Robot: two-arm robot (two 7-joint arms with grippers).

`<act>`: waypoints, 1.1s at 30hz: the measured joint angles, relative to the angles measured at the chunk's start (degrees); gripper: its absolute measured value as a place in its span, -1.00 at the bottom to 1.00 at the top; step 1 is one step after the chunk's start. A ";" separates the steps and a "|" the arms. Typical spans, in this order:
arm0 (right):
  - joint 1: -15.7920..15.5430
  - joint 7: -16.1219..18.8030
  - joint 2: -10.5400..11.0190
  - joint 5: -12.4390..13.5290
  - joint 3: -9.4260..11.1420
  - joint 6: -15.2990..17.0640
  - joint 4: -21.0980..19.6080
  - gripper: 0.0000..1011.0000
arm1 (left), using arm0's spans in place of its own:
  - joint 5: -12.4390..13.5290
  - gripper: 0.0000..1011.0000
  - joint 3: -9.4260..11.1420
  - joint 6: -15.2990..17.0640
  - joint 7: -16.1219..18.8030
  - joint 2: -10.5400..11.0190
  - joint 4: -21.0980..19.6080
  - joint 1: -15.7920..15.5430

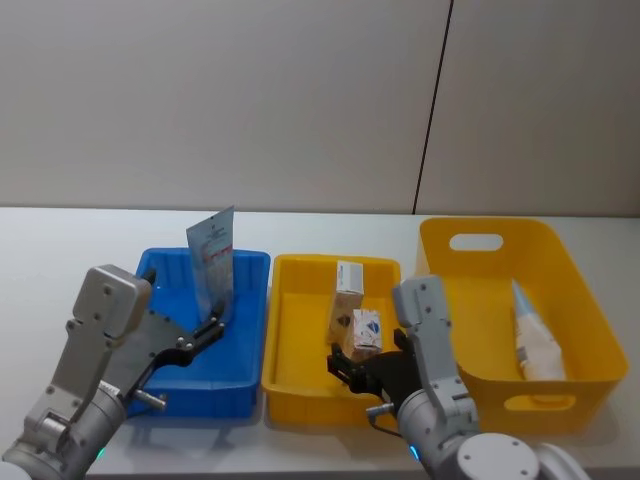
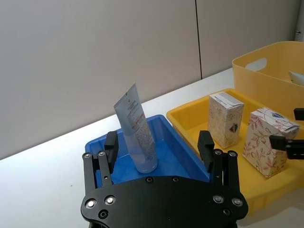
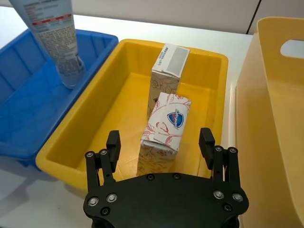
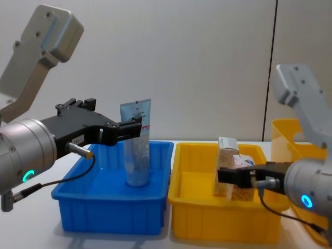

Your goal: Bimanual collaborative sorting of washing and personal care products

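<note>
A soft, light tube (image 1: 211, 262) stands in the blue tray (image 1: 251, 300); both grippers (image 2: 159, 145) (image 3: 160, 141) are held wide open, empty.

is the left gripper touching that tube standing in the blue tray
Apart. The left wrist view shows the left gripper open, blue tray floor visible between each finger and the upright tube.

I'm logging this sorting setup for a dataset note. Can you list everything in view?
squeeze tube: one, pale blue, standing cap-down in the blue tray.
small boxes: two, white patterned, in the yellow tray.
second tube: one, pale, lying in the yellow bin.
blue tray: one, on the left.
yellow tray: one, in the middle.
yellow bin: one, deep, handled, on the right.
table: white.
left gripper: open, near the tube.
right gripper: open, around the nearer box.
</note>
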 joint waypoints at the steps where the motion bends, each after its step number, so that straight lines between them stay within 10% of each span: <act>1: 0.17 -0.22 -0.19 -0.18 -0.03 -0.07 0.37 0.98 | 0.00 0.98 0.00 0.00 0.00 0.00 0.00 0.00; 20: 3.44 -3.63 -3.93 -3.02 -0.46 -0.96 7.35 0.97 | 0.00 0.98 0.00 0.00 0.00 0.00 0.00 0.00; 33: 4.21 -4.45 -4.78 -3.68 -0.43 -1.17 9.04 0.27 | 0.00 0.98 0.00 0.00 0.00 0.01 0.00 0.00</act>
